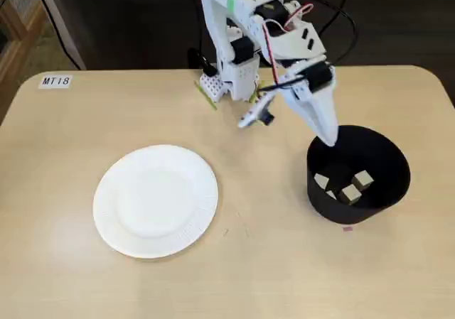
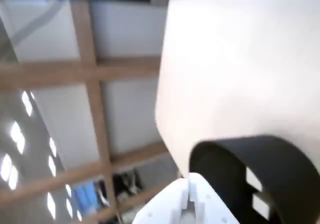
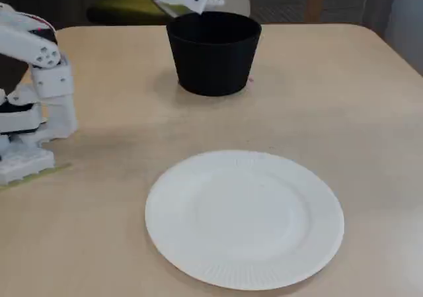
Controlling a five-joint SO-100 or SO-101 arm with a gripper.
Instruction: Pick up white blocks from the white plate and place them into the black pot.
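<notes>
Fixed view from above gave me the clearest read: the white plate [image 1: 156, 199] sat in the lower left of the frame on the bench [image 1: 64, 262], and I could see nothing on it. The black pot [image 1: 384, 184] stood at the right of the frame, well apart from the plate, and I counted four white blocks [image 1: 350, 193] on its floor, close together toward its lower left side. My hand [image 1: 328, 138] hung in the upper middle right of the frame, pointing down, its tip at the upper left rim of the pot. It held nothing that I could see. The blocks lay below and to the right of the tip in that frame, apart from it.

Through the wrist view the hand [image 2: 189, 194] came up from the bottom edge, its two fingers pressed together with only a thin seam between them. The pot [image 2: 280, 156] filled the lower right of that frame, and two pale blocks [image 2: 253, 180] showed inside it, to the right of the fingertips.

From the other fixed view the plate [image 3: 244, 219] lay bare in the foreground, the pot [image 3: 213, 52] stood at the top centre, and the hand [image 3: 198, 9] sat just above its left rim at the top of the frame.
</notes>
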